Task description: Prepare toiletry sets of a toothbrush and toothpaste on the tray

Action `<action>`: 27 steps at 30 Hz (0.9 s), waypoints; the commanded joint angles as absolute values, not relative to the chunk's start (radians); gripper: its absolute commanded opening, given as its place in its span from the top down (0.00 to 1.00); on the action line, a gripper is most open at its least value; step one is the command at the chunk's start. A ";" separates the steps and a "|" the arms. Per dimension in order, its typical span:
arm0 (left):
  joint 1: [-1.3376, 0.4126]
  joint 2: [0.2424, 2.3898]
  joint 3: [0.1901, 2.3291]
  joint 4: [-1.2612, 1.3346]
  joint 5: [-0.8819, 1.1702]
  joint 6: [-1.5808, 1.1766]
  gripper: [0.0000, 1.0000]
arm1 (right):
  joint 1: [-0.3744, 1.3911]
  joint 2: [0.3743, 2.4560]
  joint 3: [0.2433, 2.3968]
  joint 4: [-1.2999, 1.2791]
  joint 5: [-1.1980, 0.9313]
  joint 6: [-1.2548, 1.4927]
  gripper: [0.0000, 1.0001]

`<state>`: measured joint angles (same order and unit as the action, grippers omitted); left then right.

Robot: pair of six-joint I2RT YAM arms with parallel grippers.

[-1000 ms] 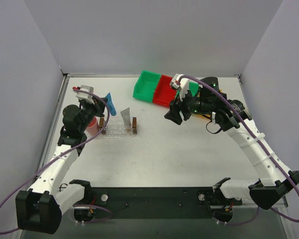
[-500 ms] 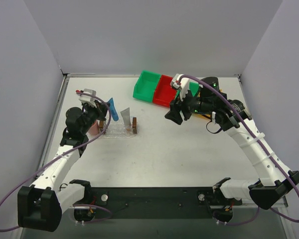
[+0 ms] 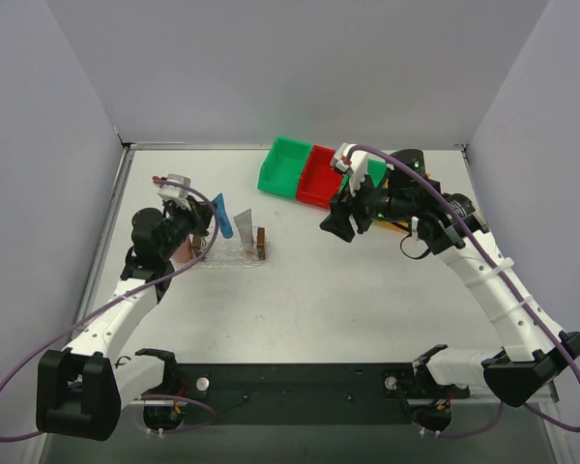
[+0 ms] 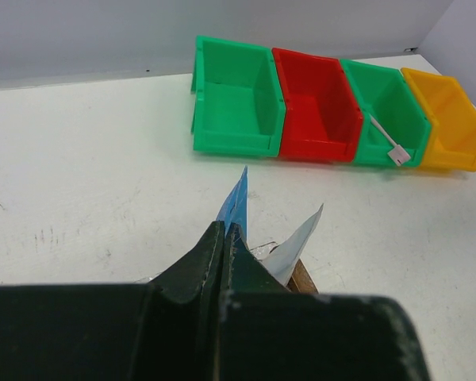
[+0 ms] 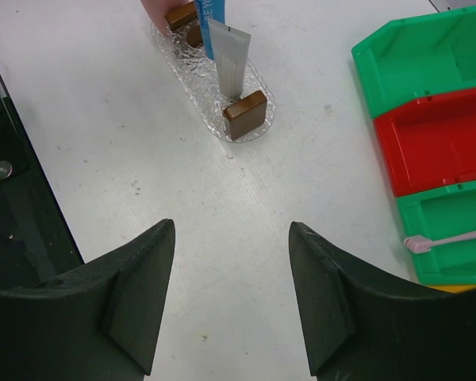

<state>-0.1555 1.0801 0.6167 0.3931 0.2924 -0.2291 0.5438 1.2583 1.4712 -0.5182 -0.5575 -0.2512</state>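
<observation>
My left gripper (image 3: 206, 224) (image 4: 224, 226) is shut on the bright blue toothpaste tube (image 3: 220, 215) (image 4: 236, 202) and holds it upright over the left part of the clear tray (image 3: 230, 255) (image 5: 214, 101). The grey-white toothpaste tube (image 3: 243, 224) (image 5: 230, 55) (image 4: 297, 242) stands in the tray, just right of the blue one. The pinkish-white toothbrush (image 5: 452, 238) (image 4: 385, 139) lies in a green bin. My right gripper (image 3: 336, 224) (image 5: 232, 230) is open and empty, above bare table right of the tray.
A row of bins stands at the back: green (image 4: 234, 95), red (image 4: 317, 103), green (image 4: 385, 111), yellow (image 4: 448, 119). A pink cup (image 3: 181, 251) stands just left of the tray. Brown blocks (image 5: 246, 115) (image 5: 181, 14) close the tray's short ends.
My left gripper has lowered the blue tube a little towards the tray. The right arm has not moved.
</observation>
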 commanded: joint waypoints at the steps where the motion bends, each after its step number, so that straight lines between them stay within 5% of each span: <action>1: -0.155 1.078 0.611 0.492 0.318 -0.241 1.00 | 0.541 1.253 1.462 -0.480 -0.583 -0.249 0.45; 27: -0.166 1.103 0.595 0.503 0.321 -0.209 1.00 | 0.537 1.232 1.457 -0.480 -0.583 -0.252 0.45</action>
